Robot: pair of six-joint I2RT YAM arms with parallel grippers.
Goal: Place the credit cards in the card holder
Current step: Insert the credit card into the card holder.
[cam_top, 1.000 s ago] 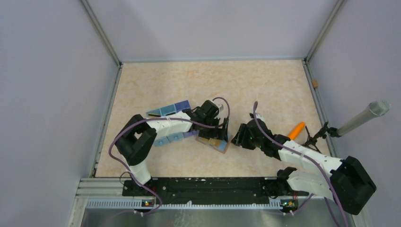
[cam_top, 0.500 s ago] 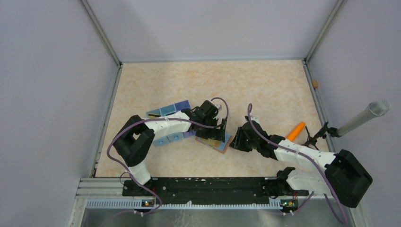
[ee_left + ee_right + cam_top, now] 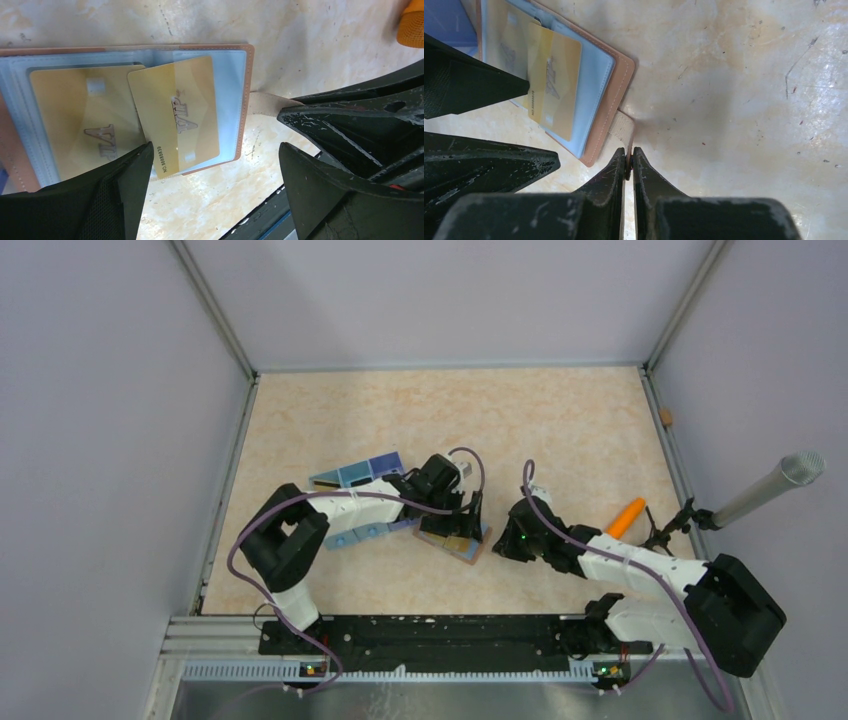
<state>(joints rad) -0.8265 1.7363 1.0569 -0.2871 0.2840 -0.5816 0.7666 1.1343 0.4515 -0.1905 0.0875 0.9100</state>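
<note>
While the right gripper [image 3: 629, 156] stands pinched nearly flat, its two fingers have between them the single tan strap tab [image 3: 624, 129] that sticks out from the edge of the one card holder [image 3: 618, 75], which lies open and flat on the table [image 3: 560, 420] straight ahead of those jaws. Facing it from the other side, the left gripper [image 3: 215, 150] is spread as wide as it goes and holds nothing; its two fingers straddle the holder's tab-side half. Two gold credit cards show between and just beyond those spread fingers: one [image 3: 80, 120] lies fully under the clear sleeve, the other [image 3: 175, 115] lies tilted across the sleeve beside it, overlapping the first, with one end jutting past the holder's edge just at a left fingertip [image 3: 137, 165]. Whether this second card sits in a pocket cannot be told. Behind the left jaws lies one blue compartment box [image 3: 355, 473]; behind the right jaws, well apart, lies one orange carrot-shaped object [image 3: 628, 515].
</note>
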